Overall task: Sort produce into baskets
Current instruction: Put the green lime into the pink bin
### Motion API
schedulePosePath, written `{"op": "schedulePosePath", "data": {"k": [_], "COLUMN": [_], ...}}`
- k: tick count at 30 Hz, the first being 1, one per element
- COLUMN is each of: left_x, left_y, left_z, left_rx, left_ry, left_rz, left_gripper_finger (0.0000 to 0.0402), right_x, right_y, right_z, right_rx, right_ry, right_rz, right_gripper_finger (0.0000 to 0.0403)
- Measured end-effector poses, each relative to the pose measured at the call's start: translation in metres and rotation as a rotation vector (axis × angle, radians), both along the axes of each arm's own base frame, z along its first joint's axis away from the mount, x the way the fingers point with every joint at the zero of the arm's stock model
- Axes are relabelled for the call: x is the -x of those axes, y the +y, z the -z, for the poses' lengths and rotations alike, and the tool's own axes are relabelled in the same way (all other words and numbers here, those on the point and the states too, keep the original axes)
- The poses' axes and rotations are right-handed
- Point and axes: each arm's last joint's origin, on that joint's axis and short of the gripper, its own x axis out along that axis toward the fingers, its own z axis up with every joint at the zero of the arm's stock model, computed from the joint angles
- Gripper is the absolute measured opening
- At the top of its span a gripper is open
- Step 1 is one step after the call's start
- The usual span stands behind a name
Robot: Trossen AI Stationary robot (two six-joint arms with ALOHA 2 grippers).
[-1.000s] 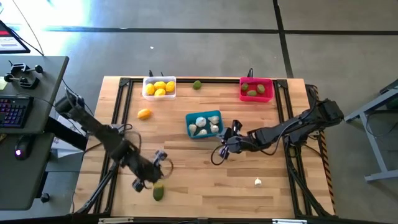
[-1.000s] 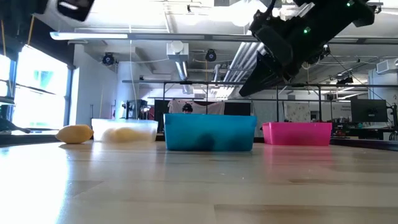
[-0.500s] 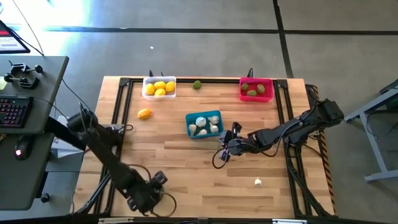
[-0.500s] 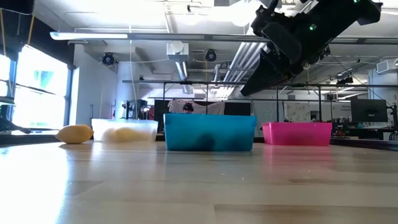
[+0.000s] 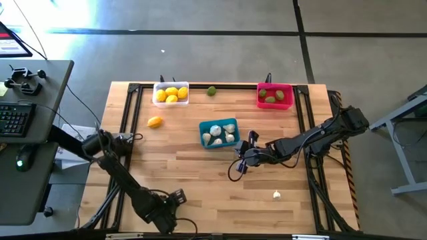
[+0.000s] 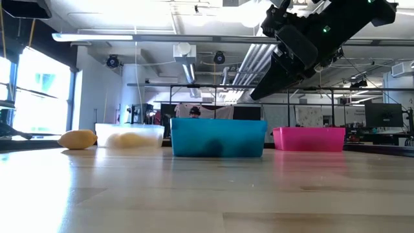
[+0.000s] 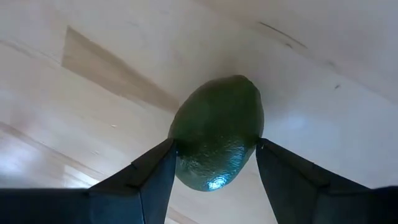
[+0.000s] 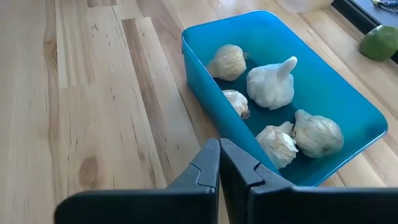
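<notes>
My left gripper (image 5: 165, 215) is near the table's near edge, part open over a dark green oval fruit (image 7: 217, 130). The gripper hides that fruit in the high view. My right gripper (image 5: 241, 163) is shut and empty, above the table just right of the teal basket (image 5: 219, 133), which holds several garlic bulbs (image 8: 271, 84). The white basket (image 5: 171, 94) holds lemons. The pink basket (image 5: 275, 96) holds green fruits. A lemon (image 5: 155, 122), a green fruit (image 5: 211, 91) and a garlic bulb (image 5: 277, 195) lie loose on the table. My left gripper has not yet closed on the green fruit between its two fingers, one on each of its long sides (image 7: 181, 142). The fingers come from above, pointing down, and lie across the fruit. The wooden tabletop is right behind the fruit. I cannot tell whether the fruit is lifted.
The three baskets stand toward the table's far side, the teal one nearer the middle. A black frame (image 5: 133, 88) runs round the tabletop. In the low view my right arm (image 6: 304, 39) hangs above the teal basket (image 6: 218, 137) and the pink basket (image 6: 309, 138).
My left gripper has gone toward the table's near edge and down over the green fruit, which lay bare beside it a second ago and is now covered by it. My right arm has kept almost still.
</notes>
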Motion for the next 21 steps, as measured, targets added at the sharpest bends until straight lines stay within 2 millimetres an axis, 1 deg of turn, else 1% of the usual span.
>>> {"op": "schedulePosePath", "data": {"k": [10,12,14,17,21], "left_x": [-0.009,-0.013,-0.018,-0.027,-0.038], "left_y": [0.009,0.013,0.020,0.031,0.045], "left_z": [0.000,0.000,0.000,0.000,-0.001], "left_rx": [-0.019,-0.032,-0.036,-0.033,0.031], "left_ry": [0.007,0.001,0.000,0.005,0.047], "left_rz": [0.048,0.032,-0.011,-0.084,-0.184], "left_gripper_finger": [0.0208,0.0202,0.0190,0.0161,0.0122], "right_x": [0.000,0.000,0.000,0.000,0.000], "right_y": [0.000,0.000,0.000,0.001,0.001], "right_z": [0.000,0.000,0.000,0.000,0.000], "right_rx": [0.016,0.016,0.016,0.021,0.033], "right_ry": [0.009,0.009,0.009,0.011,0.016], "right_rz": [-0.019,-0.018,-0.019,-0.023,-0.034], "right_gripper_finger": [0.0000,0.0000,0.0000,0.0000,0.0000]}}
